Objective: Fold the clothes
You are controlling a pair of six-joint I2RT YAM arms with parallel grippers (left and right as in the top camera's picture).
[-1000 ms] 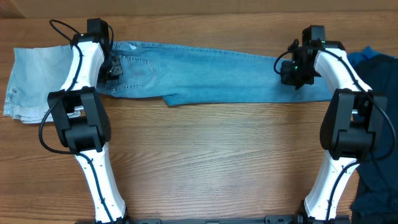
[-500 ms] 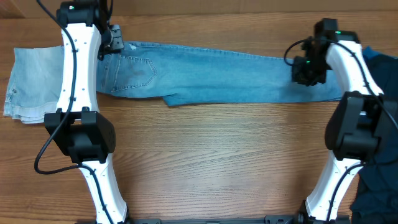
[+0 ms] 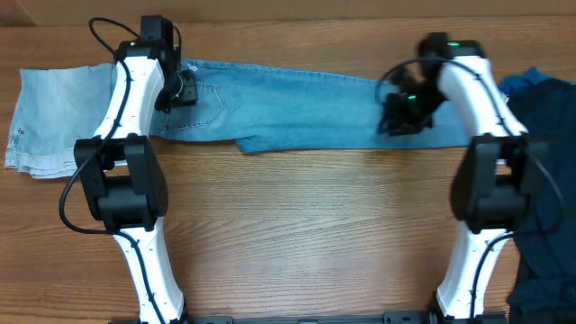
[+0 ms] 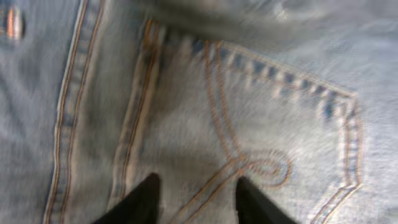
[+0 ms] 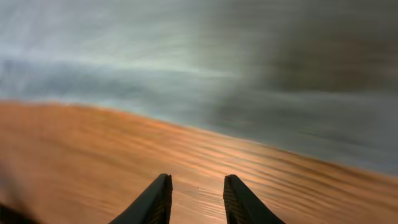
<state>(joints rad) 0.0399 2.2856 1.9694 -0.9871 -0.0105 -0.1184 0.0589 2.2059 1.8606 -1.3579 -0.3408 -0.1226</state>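
A long pair of faded light-blue jeans [image 3: 297, 112] lies stretched across the far side of the table, waist and back pocket at the left, leg ends at the right. My left gripper [image 3: 183, 90] hovers over the back pocket [image 4: 273, 143], fingers [image 4: 196, 199] apart with nothing between them. My right gripper [image 3: 396, 117] is over the leg part near the jeans' front edge; its view is blurred and shows denim [image 5: 249, 74] above bare wood, fingers [image 5: 198, 199] apart and empty. A paler washed-denim piece [image 3: 49, 121] lies folded at the far left.
A dark blue garment [image 3: 544, 180] lies heaped at the right edge of the table. The wooden table [image 3: 306, 234] spreads in front of the jeans, with both arm bases at its front edge.
My left gripper has moved right, over the pocket area. My right gripper has moved left along the jeans leg, from the leg end toward the middle.
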